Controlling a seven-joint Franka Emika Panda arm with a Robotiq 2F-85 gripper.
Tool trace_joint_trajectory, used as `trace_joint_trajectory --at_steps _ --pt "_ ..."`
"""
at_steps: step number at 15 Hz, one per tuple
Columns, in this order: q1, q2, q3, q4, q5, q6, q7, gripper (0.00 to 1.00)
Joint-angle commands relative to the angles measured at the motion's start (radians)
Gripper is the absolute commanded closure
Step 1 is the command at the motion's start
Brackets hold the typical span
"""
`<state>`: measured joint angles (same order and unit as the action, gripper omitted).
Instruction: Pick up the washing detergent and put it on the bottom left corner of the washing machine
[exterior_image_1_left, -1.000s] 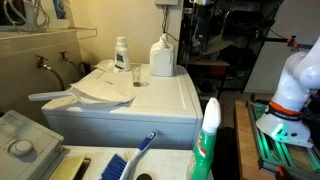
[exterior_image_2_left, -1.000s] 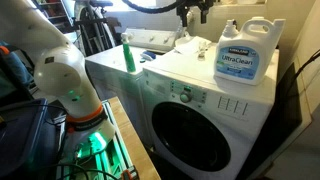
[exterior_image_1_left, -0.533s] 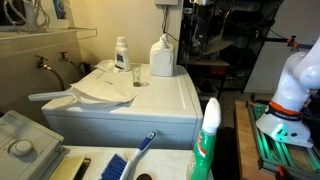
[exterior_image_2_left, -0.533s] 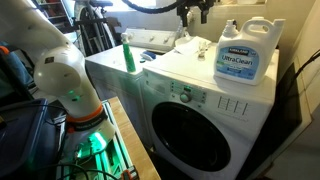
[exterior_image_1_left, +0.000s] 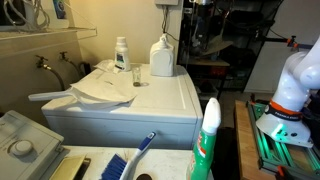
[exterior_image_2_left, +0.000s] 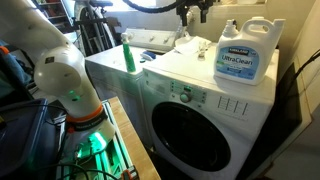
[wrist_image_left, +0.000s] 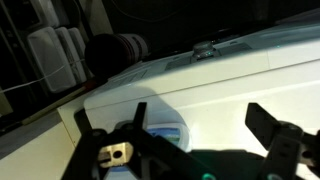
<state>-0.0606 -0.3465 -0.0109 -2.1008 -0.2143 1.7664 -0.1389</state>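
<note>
The washing detergent (exterior_image_1_left: 162, 58) is a large white jug with a blue-and-white label (exterior_image_2_left: 243, 54). It stands upright at a far corner of the washing machine's flat white top (exterior_image_1_left: 170, 95) (exterior_image_2_left: 190, 68). My gripper (exterior_image_2_left: 192, 11) hangs above the machine's top, near the jug but apart from it. In the wrist view the gripper (wrist_image_left: 200, 125) is open and empty. The jug's label (wrist_image_left: 165, 135) shows beneath it beside one finger, with the white machine top (wrist_image_left: 235, 80) behind.
On the machine top lie a white cloth (exterior_image_1_left: 100, 86), a small glass (exterior_image_1_left: 136, 76) and a slim white bottle (exterior_image_1_left: 121, 52). A green-and-white spray bottle (exterior_image_1_left: 207, 140) and a grey box with a knob (exterior_image_1_left: 20, 140) stand in the foreground. The robot's base (exterior_image_2_left: 65, 85) is beside the machine.
</note>
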Motion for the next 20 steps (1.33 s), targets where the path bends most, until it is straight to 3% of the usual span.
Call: trace_joint_trajectory --at_steps 1,7,11,12,13,17,20 --pt "0.039 0.038 0.000 0.070 0.056 0.009 0.020 0.00" --pt "0.017 0.278 0.037 0.348 0.065 0.011 0.391 0.00" --pt "0.015 0.407 0.008 0.497 0.071 0.005 0.573 0.00" --pt "0.015 0.426 0.000 0.520 0.082 0.009 0.615 0.00" --pt "0.030 0.375 0.006 0.452 0.061 0.016 0.549 0.00" --pt "0.035 0.397 0.002 0.475 0.061 0.016 0.553 0.00" --pt "0.022 0.460 -0.020 0.539 0.073 0.032 0.736 0.00"
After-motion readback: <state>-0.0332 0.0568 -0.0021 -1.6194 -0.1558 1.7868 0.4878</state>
